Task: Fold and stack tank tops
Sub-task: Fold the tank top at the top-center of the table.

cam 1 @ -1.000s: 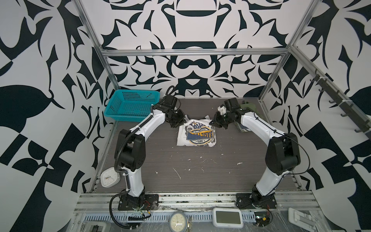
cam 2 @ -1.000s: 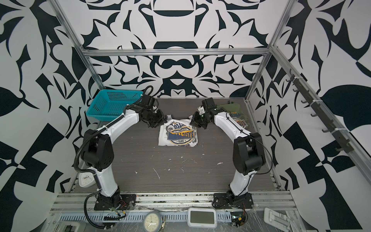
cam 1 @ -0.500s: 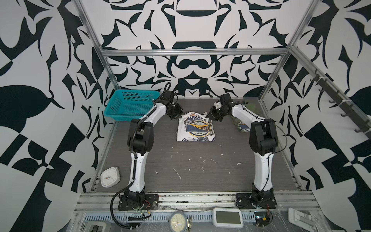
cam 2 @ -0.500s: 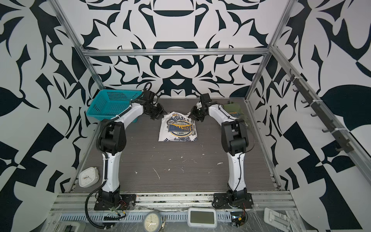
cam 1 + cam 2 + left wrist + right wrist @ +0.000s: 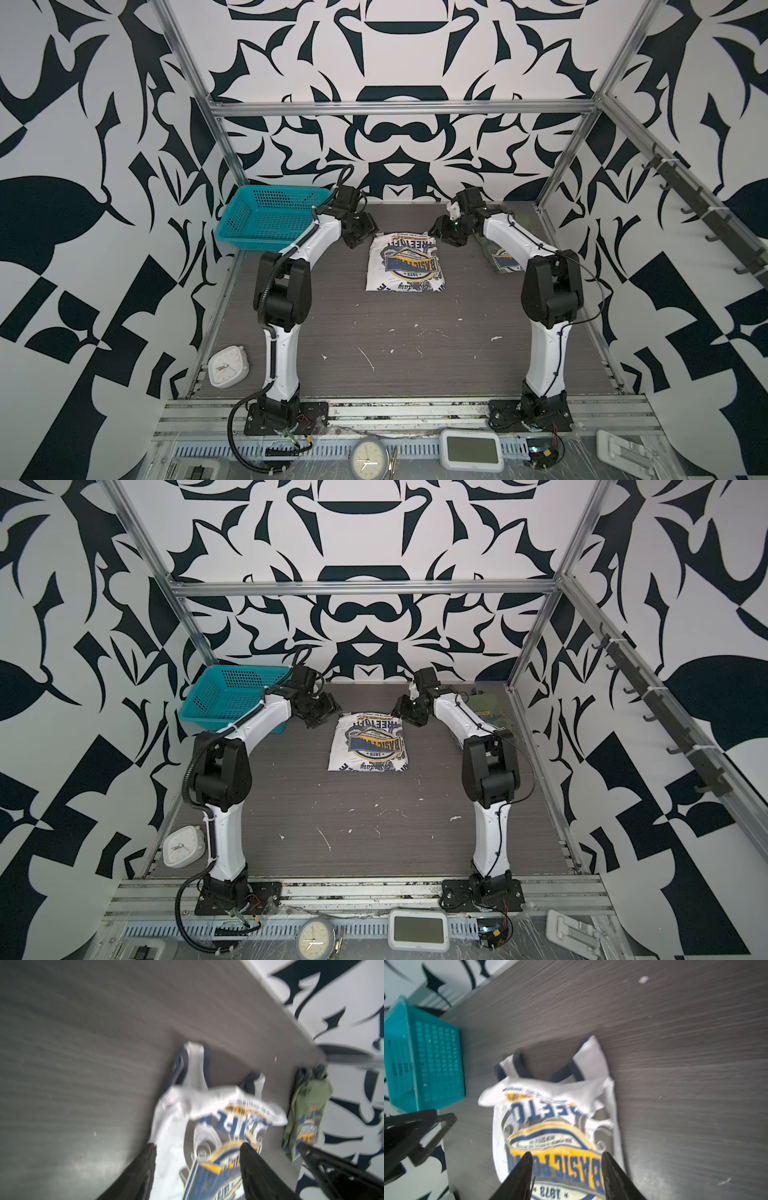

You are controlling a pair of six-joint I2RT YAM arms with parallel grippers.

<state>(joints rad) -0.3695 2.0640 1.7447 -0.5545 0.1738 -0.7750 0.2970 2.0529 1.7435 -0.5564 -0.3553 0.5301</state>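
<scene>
The white tank top point(image 5: 405, 266) lies folded on the far middle of the table point(image 5: 395, 332), picture side up, straps poking out at the back. The olive tank top point(image 5: 305, 1105) sits folded by the right edge, well apart. Your left gripper point(image 5: 198, 1145) and right gripper point(image 5: 566, 1153) hang by the white top's back corners, jaws wide apart, holding nothing. Watch out: a finger could snag the loose top flap and pull the fold open. The basket point(image 5: 266, 216) is close on the left and the wall is close behind. The front of the table has lots of room.
</scene>
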